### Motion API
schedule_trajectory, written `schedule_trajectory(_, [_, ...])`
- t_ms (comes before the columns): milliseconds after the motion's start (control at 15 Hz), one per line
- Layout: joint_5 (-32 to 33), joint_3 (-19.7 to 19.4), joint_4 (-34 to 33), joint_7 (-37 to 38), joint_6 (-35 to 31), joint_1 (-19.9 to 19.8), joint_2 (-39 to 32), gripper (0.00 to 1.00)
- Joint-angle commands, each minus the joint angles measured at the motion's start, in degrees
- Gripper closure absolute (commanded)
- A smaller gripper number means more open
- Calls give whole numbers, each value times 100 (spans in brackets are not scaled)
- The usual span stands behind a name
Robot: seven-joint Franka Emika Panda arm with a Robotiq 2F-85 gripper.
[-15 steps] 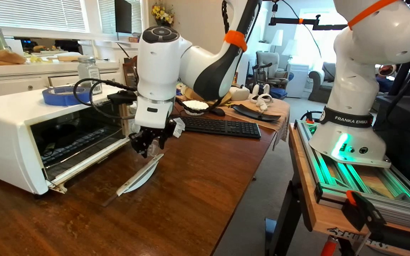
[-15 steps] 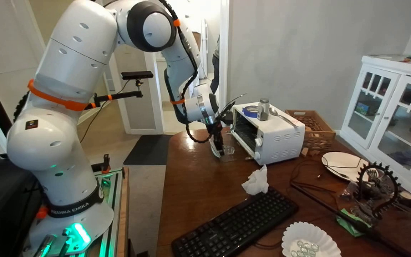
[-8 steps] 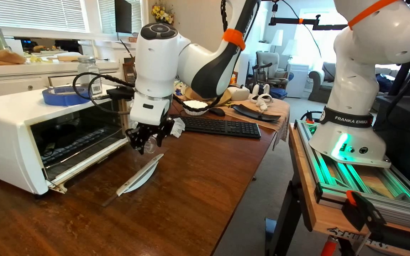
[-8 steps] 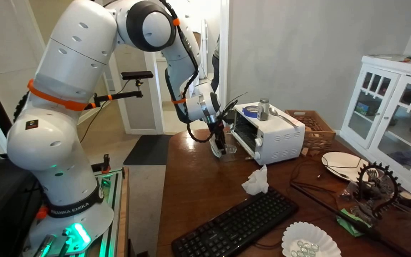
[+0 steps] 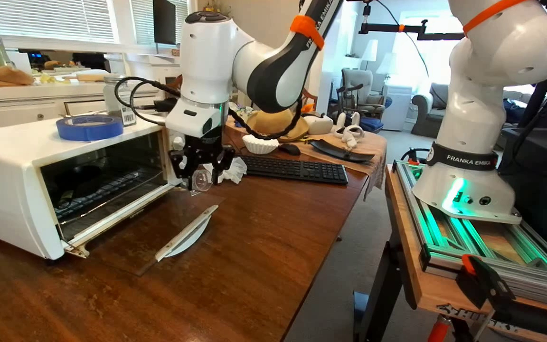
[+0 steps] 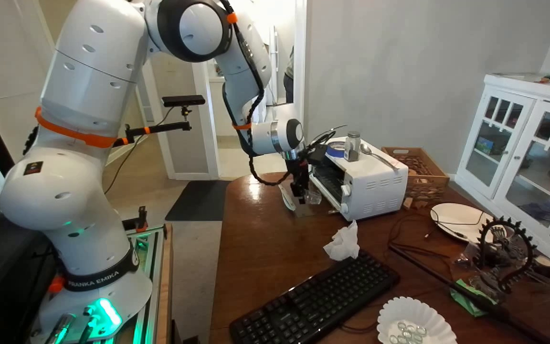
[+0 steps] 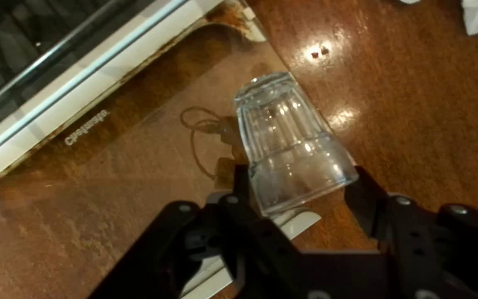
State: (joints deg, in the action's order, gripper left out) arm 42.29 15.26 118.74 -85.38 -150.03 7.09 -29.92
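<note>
A clear, ribbed drinking glass (image 7: pixel 284 124) is pinched near its wide mouth by my gripper (image 7: pixel 301 182), with one dark finger on either side. Its thick base points away from the palm, and the glass looks tilted. In an exterior view the gripper (image 5: pixel 203 179) hangs low with the glass between its fingers, close to the oven front. Below is the lowered see-through door (image 7: pixel 152 153) of a white toaster oven (image 5: pixel 3 171), with its pale handle bar (image 5: pixel 185 237) at the outer edge. Whether the glass touches the door, I cannot tell.
Blue tape (image 5: pixel 89 128), a jar (image 6: pixel 352 145) and a spoon (image 6: pixel 380 155) rest on the oven. A crumpled tissue (image 6: pixel 343 242) and a black keyboard (image 6: pixel 322 296) lie nearby. Farther along are a white plate (image 6: pixel 451 215), a fluted bowl (image 6: pixel 387 313) and a basket (image 6: pixel 423 162).
In an exterior view my gripper has risen and shifted away from the handle bar, its wrist tilting differently. The glass has travelled with it, still between the fingers. The oven and its door have not moved.
</note>
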Motion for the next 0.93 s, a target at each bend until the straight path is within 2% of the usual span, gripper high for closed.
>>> schedule_trajectory(0, [-1020, 56, 328, -233, -66, -365, 109, 65])
schedule_trajectory(533, [-2610, -307, 656, 167, -663, -875, 290, 65])
schedule_trajectory(867, [-2996, -558, 752, 1044, -1280, -917, 293, 65])
